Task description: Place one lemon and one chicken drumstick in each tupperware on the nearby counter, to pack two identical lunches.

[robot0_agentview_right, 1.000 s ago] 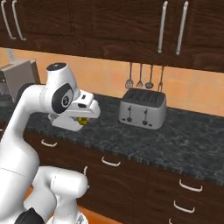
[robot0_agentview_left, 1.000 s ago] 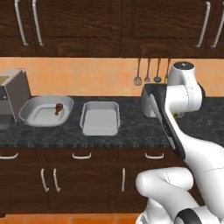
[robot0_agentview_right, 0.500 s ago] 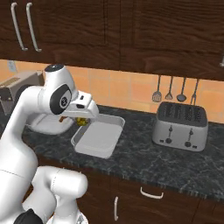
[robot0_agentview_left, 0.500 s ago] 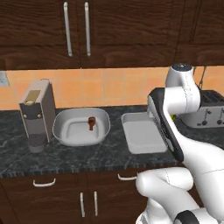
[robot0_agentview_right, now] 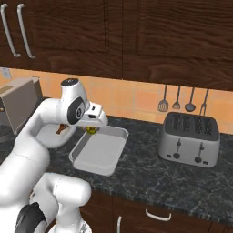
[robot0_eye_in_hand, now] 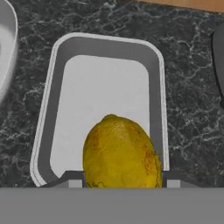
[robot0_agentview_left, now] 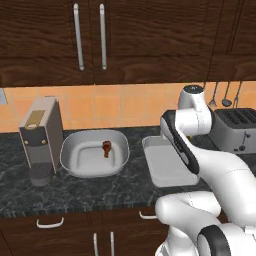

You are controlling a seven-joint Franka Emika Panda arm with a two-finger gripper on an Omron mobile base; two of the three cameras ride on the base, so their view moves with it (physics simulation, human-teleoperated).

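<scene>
here, the pincer [robot0_eye_in_hand: 119,181] at the lower centre of the hand view grips a lemon [robot0_eye_in_hand: 120,153] between its jaws, above the squarer tupperware [robot0_eye_in_hand: 52,113]; left of it on the desk [robot0_agentview_left: 100,187], the wide tupperware [robot0_agentview_left: 75,167] holds a chicken drumstick [robot0_agentview_left: 106,147].

You see a drumstick [robot0_agentview_left: 107,148] lying in the wide tupperware [robot0_agentview_left: 75,165] on the counter [robot0_agentview_left: 100,190], the squarer tupperware [robot0_agentview_left: 165,167] right of it, beside the toaster [robot0_agentview_left: 235,130].
</scene>
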